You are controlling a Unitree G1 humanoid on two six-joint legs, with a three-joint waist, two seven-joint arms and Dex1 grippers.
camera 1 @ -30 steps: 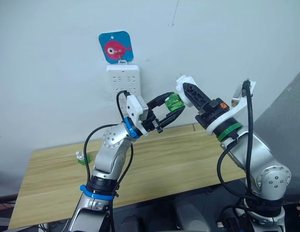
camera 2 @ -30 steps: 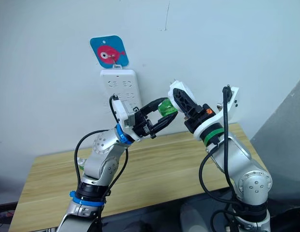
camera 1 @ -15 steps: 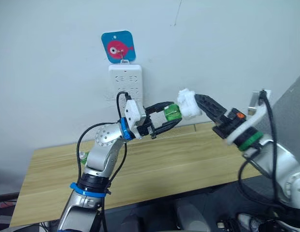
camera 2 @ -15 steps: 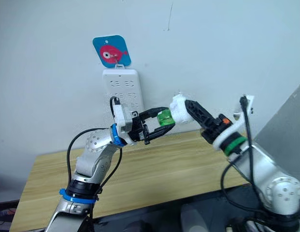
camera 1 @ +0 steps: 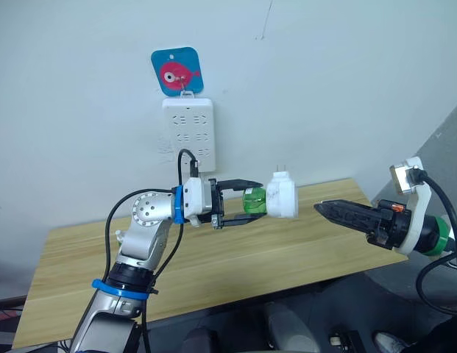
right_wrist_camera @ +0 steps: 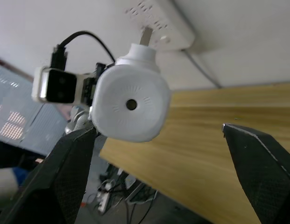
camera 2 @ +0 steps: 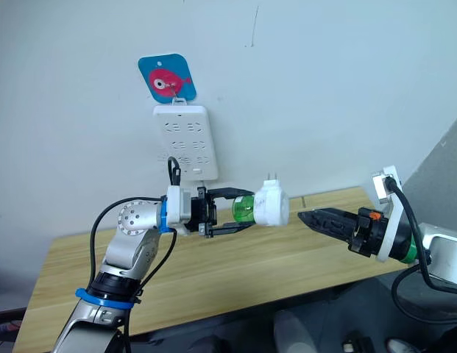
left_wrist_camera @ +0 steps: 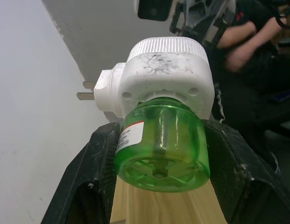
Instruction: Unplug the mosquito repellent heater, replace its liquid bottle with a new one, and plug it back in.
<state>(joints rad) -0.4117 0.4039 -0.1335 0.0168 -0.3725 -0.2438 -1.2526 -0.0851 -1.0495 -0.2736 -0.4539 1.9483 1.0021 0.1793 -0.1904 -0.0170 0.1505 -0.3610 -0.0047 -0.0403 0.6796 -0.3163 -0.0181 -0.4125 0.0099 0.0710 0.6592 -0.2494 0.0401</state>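
Left gripper [camera 1: 246, 211] clamps the green bottle [camera 1: 252, 204] left of the heater [camera 1: 282, 195]; right gripper [camera 1: 327, 209], wide open beside the heater, should grip it squarely and twist.

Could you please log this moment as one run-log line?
heater: unplugged, held mid-air | green bottle: attached to heater, clamped by left gripper | right gripper: open, apart from heater | power strip: on wall

The mosquito repellent heater [camera 1: 282, 195] is a small white rounded unit with two metal prongs pointing up and a round vent hole on its far face. A green translucent liquid bottle [camera 1: 253, 201] is fitted into it, lying horizontal. Both hang in the air above the wooden table [camera 1: 287, 243], below and right of the wall power strip [camera 1: 189, 134].
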